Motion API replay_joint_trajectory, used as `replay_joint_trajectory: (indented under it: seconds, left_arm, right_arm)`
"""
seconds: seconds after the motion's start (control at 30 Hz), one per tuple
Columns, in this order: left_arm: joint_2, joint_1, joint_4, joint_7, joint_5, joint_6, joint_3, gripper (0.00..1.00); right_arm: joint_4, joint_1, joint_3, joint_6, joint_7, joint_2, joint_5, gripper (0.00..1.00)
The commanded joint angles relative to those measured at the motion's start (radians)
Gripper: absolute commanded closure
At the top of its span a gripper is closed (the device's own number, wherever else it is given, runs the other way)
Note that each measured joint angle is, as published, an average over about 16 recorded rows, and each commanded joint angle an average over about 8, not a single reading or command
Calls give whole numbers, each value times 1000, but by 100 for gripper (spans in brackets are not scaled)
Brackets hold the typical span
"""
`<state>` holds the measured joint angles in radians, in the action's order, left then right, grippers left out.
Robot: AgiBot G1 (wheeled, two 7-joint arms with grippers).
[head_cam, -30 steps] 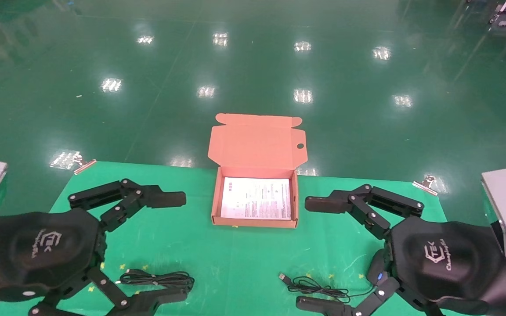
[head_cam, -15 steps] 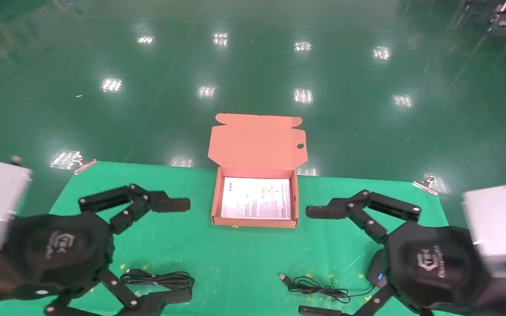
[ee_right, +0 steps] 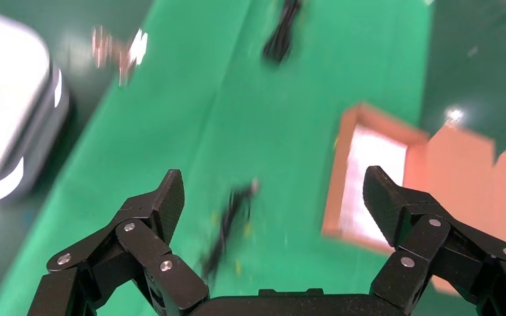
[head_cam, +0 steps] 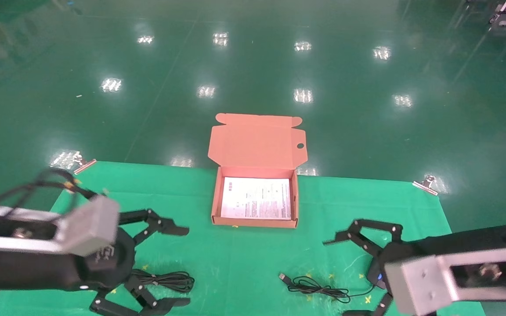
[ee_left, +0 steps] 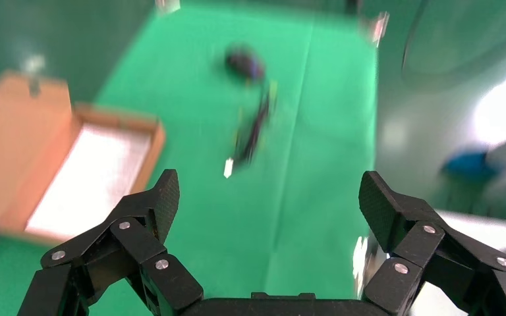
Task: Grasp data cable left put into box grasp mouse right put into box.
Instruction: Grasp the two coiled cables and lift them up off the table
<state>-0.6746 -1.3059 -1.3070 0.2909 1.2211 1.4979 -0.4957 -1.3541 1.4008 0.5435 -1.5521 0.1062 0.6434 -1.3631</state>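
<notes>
Left gripper (head_cam: 175, 266) spread wide, holds nothing, hangs over data cable (head_cam: 163, 280) at near left of green mat (head_cam: 235, 259). Right gripper (head_cam: 345, 276) spread wide too, nothing held, beside mouse (head_cam: 375, 275) at near right. Box (head_cam: 256, 221) lies open at far middle, between both grippers.
</notes>
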Motion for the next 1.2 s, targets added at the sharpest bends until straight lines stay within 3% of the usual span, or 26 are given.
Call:
replay_joint_trajectory:
  seconds: [0.03, 0.33, 0.6, 0.93, 1.2]
  left_arm:
    - [-9, -31, -13, 9, 70, 6, -29, 0]
    - [-90, -79, -37, 2, 377, -24, -159, 0]
    - [-147, -47, -33, 23, 577, -107, -230, 0]
    - [-202, -2, 87, 91, 663, -183, -255, 0]
    - [-272, -20, 288, 43, 688, -232, -267, 0]
  right_arm:
    - [-2, 37, 45, -3, 36, 11, -65, 0]
    - [-5, 95, 189, 43, 117, 82, -312, 0]
    - [-4, 61, 242, 107, 84, 119, -439, 0]
    - [3, -53, 277, 243, -19, 158, -570, 0]
    - [29, -119, 290, 308, -144, 205, -633, 0]
